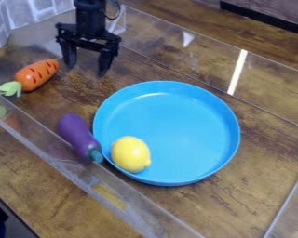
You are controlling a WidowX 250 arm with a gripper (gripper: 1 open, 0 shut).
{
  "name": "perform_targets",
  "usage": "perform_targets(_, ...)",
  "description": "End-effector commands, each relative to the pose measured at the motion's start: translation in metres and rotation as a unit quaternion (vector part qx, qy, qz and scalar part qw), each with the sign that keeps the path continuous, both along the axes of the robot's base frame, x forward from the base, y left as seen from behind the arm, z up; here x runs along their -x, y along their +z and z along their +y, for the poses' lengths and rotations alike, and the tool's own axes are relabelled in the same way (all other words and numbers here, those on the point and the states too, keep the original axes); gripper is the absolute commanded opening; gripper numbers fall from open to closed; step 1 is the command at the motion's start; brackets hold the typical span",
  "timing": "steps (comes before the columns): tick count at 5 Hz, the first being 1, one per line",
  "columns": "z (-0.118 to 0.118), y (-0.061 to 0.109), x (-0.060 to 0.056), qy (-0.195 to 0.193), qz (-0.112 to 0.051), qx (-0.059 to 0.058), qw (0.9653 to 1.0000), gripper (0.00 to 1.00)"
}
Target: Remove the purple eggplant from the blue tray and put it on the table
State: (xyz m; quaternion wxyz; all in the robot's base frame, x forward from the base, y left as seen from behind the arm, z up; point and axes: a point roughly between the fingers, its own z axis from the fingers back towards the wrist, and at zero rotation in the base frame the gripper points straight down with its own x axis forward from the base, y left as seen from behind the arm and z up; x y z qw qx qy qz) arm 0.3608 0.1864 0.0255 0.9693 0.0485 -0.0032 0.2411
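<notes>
purple eggplant out on the tabletop just off the blue tray's 8 o'clock edge, lemon inside near 7, jaws hanging wide around 11

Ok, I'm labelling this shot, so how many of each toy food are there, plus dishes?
Eggplant: 1
Carrot: 1
Lemon: 1
Blue tray: 1
Total: 4
</notes>
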Motion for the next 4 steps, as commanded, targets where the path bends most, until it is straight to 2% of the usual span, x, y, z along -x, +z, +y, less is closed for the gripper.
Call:
perform_targets(1, 0.012, 0.016, -0.009, 0.038, -0.031, -0.016, 0.9987, 1.00)
perform_targets(3, 0.012, 0.025, -0.008, 0.093, -0.032, -0.009, 0.9951, 1.00)
perform_targets(4, 0.013, 0.026, -0.011, 0.106, -0.033, -0.006, 0.9937, 1.00)
